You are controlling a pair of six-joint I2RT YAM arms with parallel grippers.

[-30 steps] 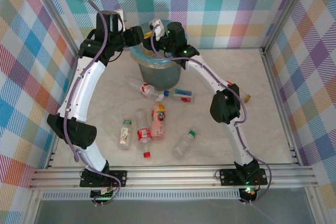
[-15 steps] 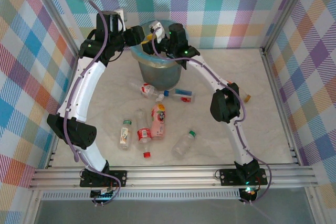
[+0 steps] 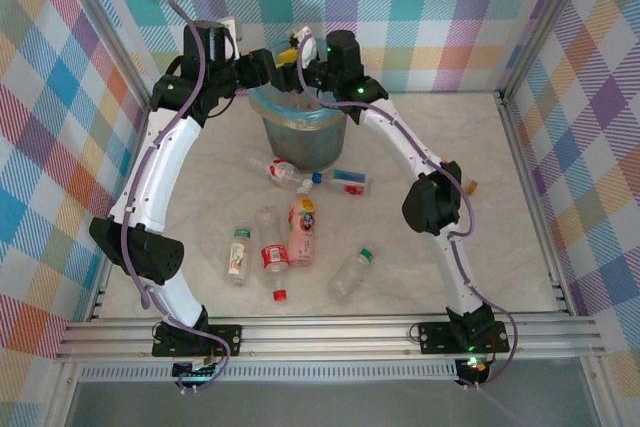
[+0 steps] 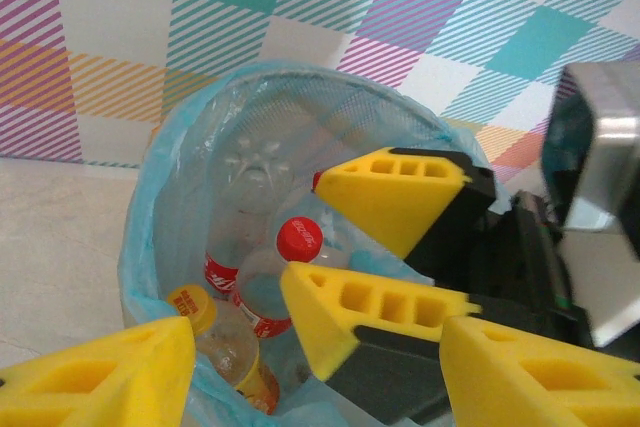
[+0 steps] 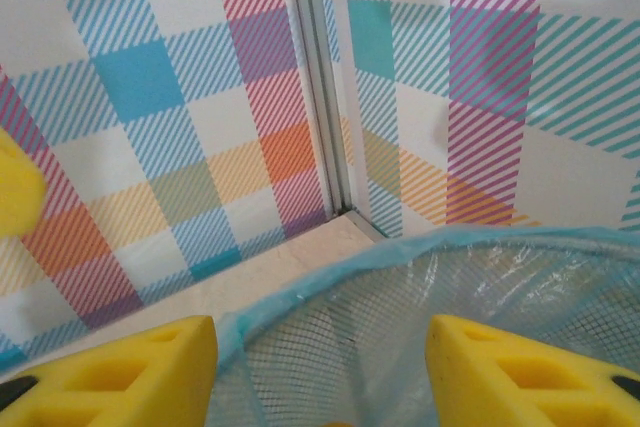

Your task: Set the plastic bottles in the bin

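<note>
The bin [image 4: 160,197] is a round dark mesh basket lined with a light blue bag that folds over its rim; it stands at the far middle of the pale table [image 3: 500,247], close to the checked back wall [image 3: 430,7]. Inside it lie a clear bottle with a red cap [image 4: 298,239] and red label, a yellow-capped bottle [image 4: 190,302] low against the liner, and a clear bottle showing its moulded base [image 4: 255,162]. On the table just in front of the bin's foot lie a red-labelled bottle [image 3: 283,172] and a blue-labelled bottle [image 3: 345,182], end to end. Nearer the arms lie a pink bottle [image 3: 303,230], a clear bottle with a red band [image 3: 273,250] touching its side, a small green-capped bottle [image 3: 238,252] and a clear bottle lying apart [image 3: 352,272]. An orange bottle [image 3: 467,185] peeks from behind the right arm's elbow. Both grippers hang over the bin's mouth. The left gripper [image 4: 318,325] has its yellow fingers spread wide, holding nothing. The right gripper [image 5: 322,332] is likewise spread and empty above the rim.
</note>
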